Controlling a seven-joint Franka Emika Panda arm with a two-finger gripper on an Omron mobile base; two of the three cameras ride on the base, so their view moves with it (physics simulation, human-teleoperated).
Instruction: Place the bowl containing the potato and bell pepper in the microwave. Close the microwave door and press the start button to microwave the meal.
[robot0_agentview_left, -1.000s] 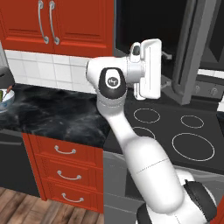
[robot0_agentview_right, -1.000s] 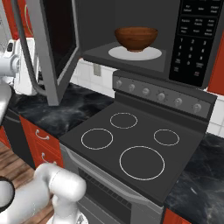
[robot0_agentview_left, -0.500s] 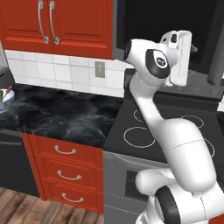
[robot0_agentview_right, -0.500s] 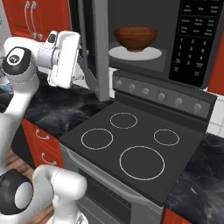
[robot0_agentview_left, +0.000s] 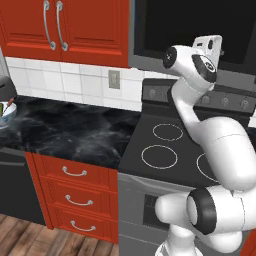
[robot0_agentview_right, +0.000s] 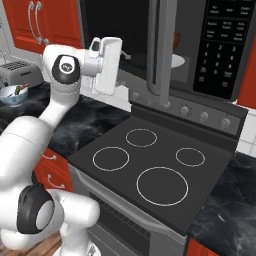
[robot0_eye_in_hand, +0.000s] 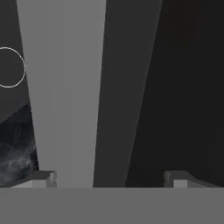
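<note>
Left base view: the arm reaches up toward the microwave (robot0_agentview_left: 200, 25) above the stove (robot0_agentview_left: 170, 145); wrist high by its lower left corner. Fingers hidden behind the hand here.

Right base view: the microwave door (robot0_agentview_right: 161, 47) shows its broad outer face, about half shut. The bowl (robot0_agentview_right: 176, 40) sits inside on the white plate (robot0_agentview_right: 177, 61), mostly hidden behind the door's edge; potato and bell pepper not discernible. The hand lies in front of the door's outer face.

Hand view: gripper (robot0_eye_in_hand: 109, 177) spread wide, holding nothing; door frame fills the gap ahead.

Judgement: closing step in hand. Keep pushing flat against the outer face near the free edge until latched.
</note>
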